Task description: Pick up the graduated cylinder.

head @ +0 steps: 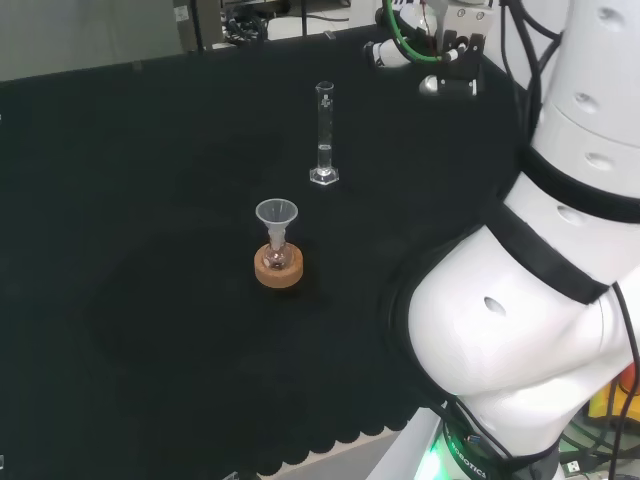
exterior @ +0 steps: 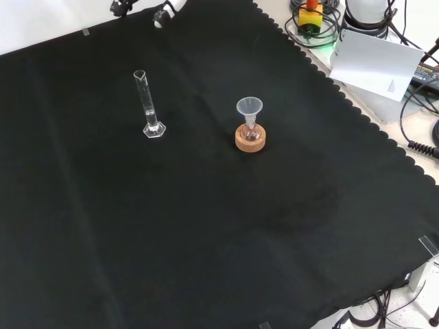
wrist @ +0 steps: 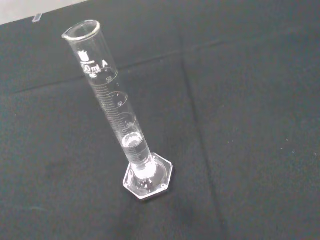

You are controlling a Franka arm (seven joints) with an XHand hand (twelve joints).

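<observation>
The graduated cylinder (head: 324,135) is a tall clear glass tube on a hexagonal foot, standing upright on the black cloth with a little clear liquid at its bottom. In the front view the cylinder (exterior: 146,103) stands in the upper left part of the cloth. The wrist view looks straight at the cylinder (wrist: 115,105), alone and untouched. The hand (head: 395,52) hovers well to the right of the cylinder in the head view, apart from it. In the front view a bit of the hand (exterior: 164,14) pokes in at the top edge, above the cylinder.
A small flask with a clear funnel (head: 277,225) in its neck sits on a cork ring (head: 278,270) nearer the camera than the cylinder; in the front view this set (exterior: 250,130) is to the cylinder's right. The arm's white links (head: 540,300) stand at the head view's right. Cables and a paper sheet (exterior: 377,65) lie off the cloth.
</observation>
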